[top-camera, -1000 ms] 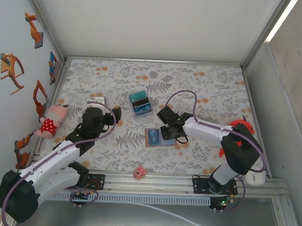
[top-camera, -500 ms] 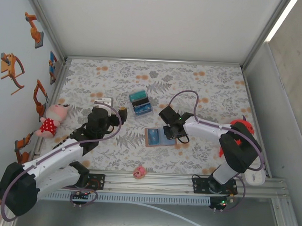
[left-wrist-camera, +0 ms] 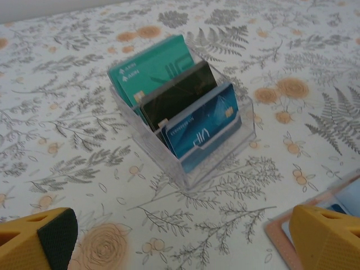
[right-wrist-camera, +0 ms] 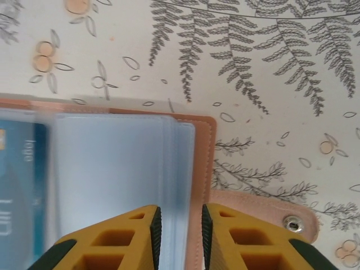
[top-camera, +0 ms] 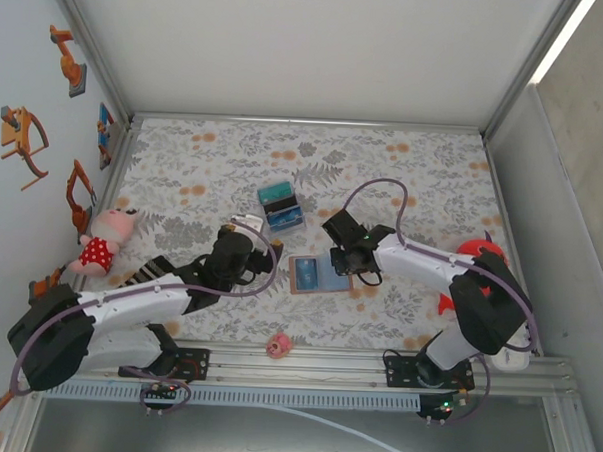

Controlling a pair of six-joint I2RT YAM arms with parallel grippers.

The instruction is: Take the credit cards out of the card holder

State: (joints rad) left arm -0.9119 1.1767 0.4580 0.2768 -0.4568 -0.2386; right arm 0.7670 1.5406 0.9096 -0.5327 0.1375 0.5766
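Card holder lies open mid-table, the right gripper straddling its pale pocket edge — jaws narrow, a real pinch can't be told. Left gripper gapes wide, the card holder's corner beside its right fingertip. Since a second ago the left arm has swung right — and the right jaws have narrowed.

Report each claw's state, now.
Left claw: open, holding nothing.
Right claw: nearly closed at the card holder sleeves; grip cannot be told.

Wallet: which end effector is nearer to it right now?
Right. The right end effector is over the right edge of the wallet; the left end effector hangs off its left side, apart from it.
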